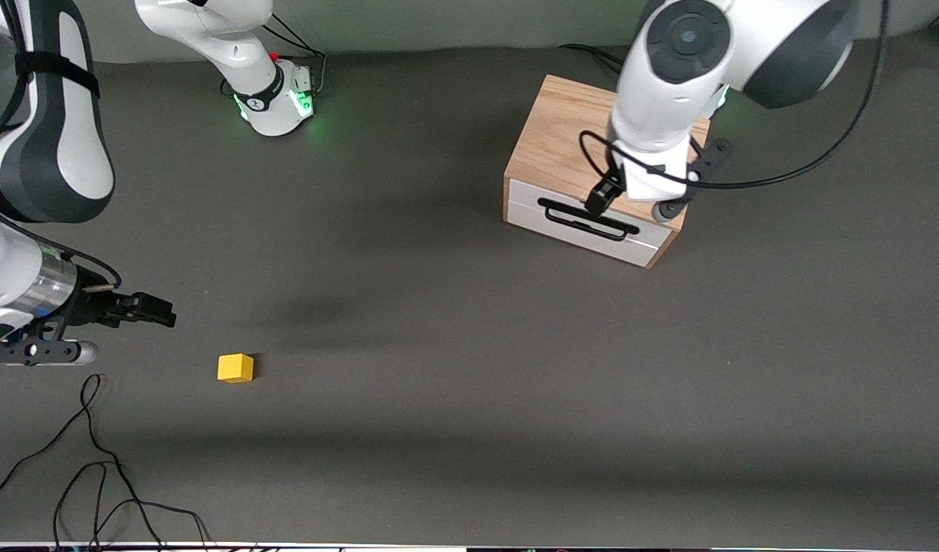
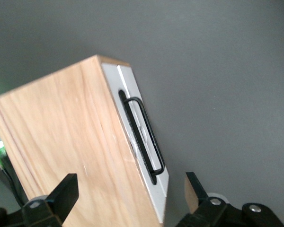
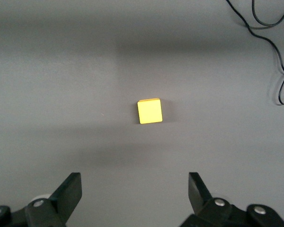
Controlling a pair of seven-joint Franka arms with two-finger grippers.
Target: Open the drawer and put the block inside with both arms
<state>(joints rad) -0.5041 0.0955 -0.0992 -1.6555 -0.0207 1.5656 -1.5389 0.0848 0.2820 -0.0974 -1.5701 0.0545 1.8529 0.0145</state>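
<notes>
The drawer is shut, its white front and black wire handle facing the front camera, in the oak cabinet. My left gripper hangs open over the cabinet's front edge, high above the handle. In the left wrist view one finger is over the wood top and the other is past the drawer front, with the handle between. The yellow block lies on the table. My right gripper is open and empty over the table beside the block, apart from it, and shows in the right wrist view.
A loose black cable lies on the grey table near the front edge at the right arm's end, also in the right wrist view. The right arm's green-lit base stands at the back. Bare table lies between block and cabinet.
</notes>
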